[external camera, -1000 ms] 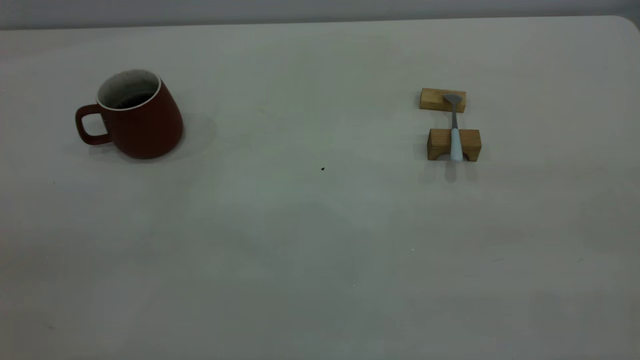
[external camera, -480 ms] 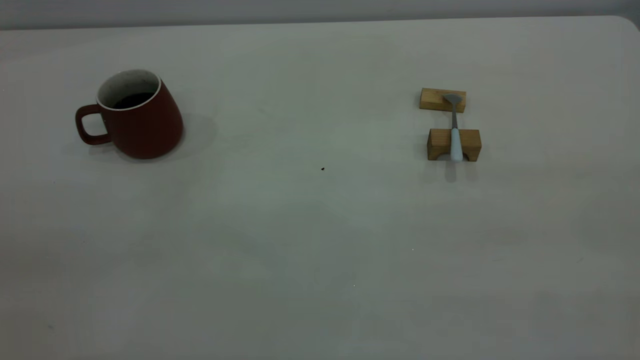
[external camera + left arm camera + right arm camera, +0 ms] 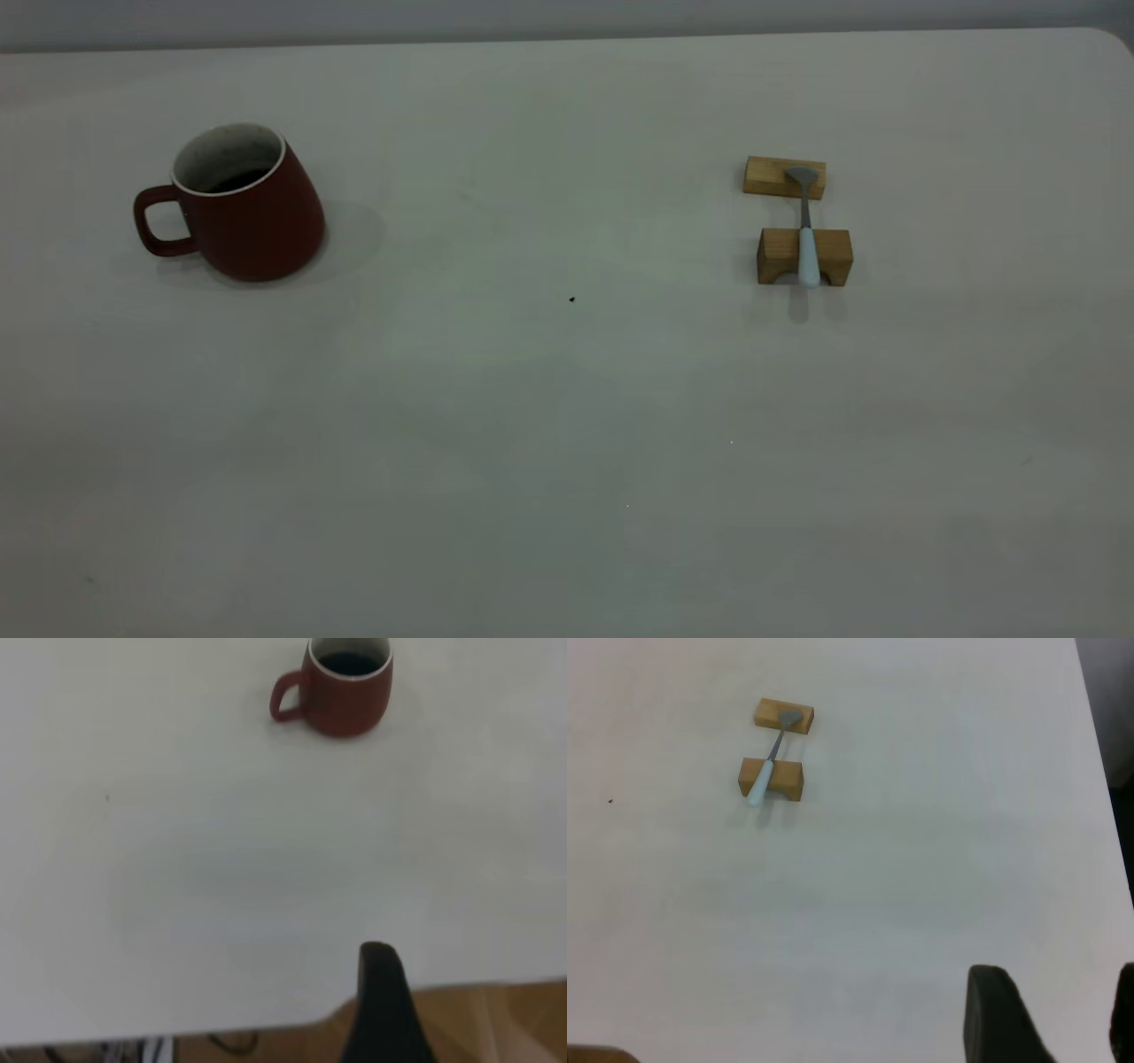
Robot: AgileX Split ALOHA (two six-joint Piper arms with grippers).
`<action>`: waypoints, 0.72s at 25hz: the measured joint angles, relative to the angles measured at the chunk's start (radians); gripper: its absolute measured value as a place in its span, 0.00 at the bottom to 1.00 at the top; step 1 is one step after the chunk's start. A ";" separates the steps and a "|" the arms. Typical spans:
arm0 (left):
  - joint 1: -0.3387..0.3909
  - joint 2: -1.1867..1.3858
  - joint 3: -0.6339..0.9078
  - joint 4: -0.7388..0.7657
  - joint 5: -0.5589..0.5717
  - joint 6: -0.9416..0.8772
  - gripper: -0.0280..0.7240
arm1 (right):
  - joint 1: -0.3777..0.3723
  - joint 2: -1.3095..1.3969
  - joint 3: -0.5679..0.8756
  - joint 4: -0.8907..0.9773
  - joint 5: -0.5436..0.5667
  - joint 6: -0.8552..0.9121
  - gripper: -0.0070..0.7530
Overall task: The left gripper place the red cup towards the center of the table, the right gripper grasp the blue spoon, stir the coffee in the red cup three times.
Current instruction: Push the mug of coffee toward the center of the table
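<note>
The red cup (image 3: 244,208) stands upright at the left of the table (image 3: 567,425), handle to the left, with dark coffee (image 3: 237,180) inside; the left wrist view also holds the cup (image 3: 341,687), far from my left gripper (image 3: 474,988). One dark finger (image 3: 381,1001) shows over the table's near edge, with a wide bare gap beside it. The blue spoon (image 3: 807,235) lies across two wooden blocks at the right, also seen as the spoon (image 3: 769,766) in the right wrist view. My right gripper (image 3: 1054,1001) hangs open well away from it. Neither gripper appears in the exterior view.
The spoon's bowl rests on a flat wooden block (image 3: 784,176) and its handle on an arched wooden block (image 3: 803,256). A tiny dark speck (image 3: 571,299) lies mid-table. The table's edge (image 3: 266,1023) runs near my left gripper, with wooden floor beyond.
</note>
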State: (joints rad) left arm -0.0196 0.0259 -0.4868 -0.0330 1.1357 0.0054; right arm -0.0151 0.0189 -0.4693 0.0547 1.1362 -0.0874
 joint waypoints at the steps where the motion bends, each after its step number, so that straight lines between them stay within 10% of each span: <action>1: 0.000 0.038 -0.001 0.001 -0.005 -0.005 0.82 | 0.000 0.000 0.000 0.000 0.000 0.000 0.47; 18: 0.000 1.120 -0.321 0.114 -0.371 0.288 0.84 | 0.000 0.000 0.000 0.000 0.000 0.000 0.47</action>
State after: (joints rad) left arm -0.0196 1.1458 -0.8081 0.0809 0.7644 0.2932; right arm -0.0151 0.0189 -0.4693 0.0547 1.1362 -0.0874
